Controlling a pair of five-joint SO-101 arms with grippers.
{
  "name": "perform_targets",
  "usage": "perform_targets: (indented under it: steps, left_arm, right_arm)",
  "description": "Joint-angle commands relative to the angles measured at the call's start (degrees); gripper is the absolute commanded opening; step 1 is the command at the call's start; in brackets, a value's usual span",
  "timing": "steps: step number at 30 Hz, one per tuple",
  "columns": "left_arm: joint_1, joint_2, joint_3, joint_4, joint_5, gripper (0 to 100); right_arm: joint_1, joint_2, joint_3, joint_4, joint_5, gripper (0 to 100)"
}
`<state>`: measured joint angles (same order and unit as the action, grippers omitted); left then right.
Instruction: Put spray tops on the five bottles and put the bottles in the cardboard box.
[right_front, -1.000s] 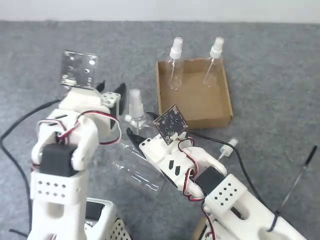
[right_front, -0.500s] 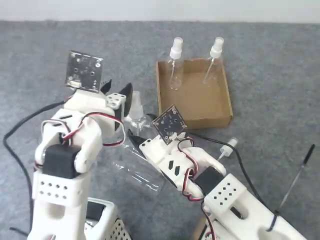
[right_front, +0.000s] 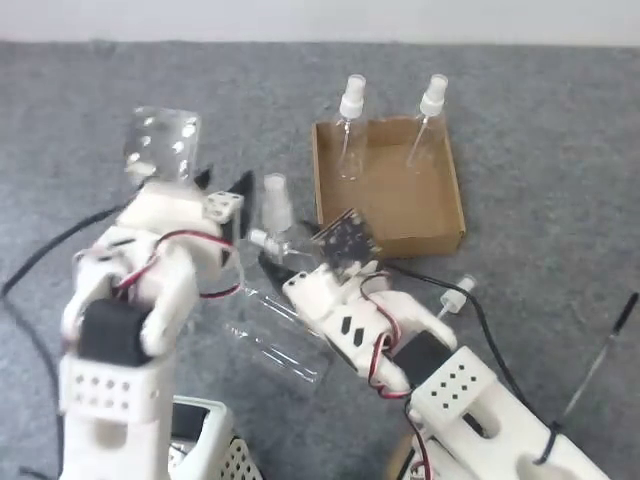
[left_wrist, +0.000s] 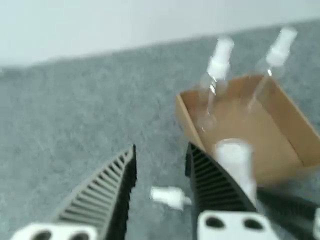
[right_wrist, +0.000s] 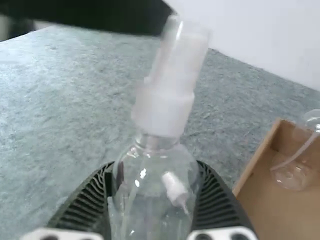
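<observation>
While right fingers (right_wrist: 85, 200) clamp a bottle (right_wrist: 150, 167) (capped), left fingers (left_wrist: 107, 192) gape.

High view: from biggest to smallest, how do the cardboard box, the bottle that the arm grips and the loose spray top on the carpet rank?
1. cardboard box, clearly largest
2. gripped bottle, its base partly hidden
3. loose spray top, smallest
</observation>
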<state>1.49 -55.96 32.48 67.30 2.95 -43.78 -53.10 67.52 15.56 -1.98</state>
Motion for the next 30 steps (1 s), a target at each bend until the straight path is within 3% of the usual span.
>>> perform_targets:
  steps: [1, 9, 16, 23, 30]
  left_arm:
    - [-2.99, -8.44, 1.71, 0.26, 0.62, 15]
    - [-3.6, -23.38, 20.7, -4.13, -1.49, 16]
    - [2.9, -26.99, 33.19, -6.77, -4.22, 24]
    - [4.66, -30.24, 34.77, -6.77, -4.13, 28]
    - [4.31, -30.68, 39.96, -15.03, -2.9, 30]
  right_arm:
    - [6.37, -1.98, -3.78, -1.36, -0.79, 0.6]
    - [12.26, 1.01, -15.74, -0.66, -0.44, 0.6]
    - [11.74, 20.09, -32.7, 2.68, -0.79, 0.6]
    - [6.55, 30.2, -43.69, 9.8, -0.88, 0.6]
    - [1.63, 26.95, -47.03, 21.41, -0.62, 0.6]
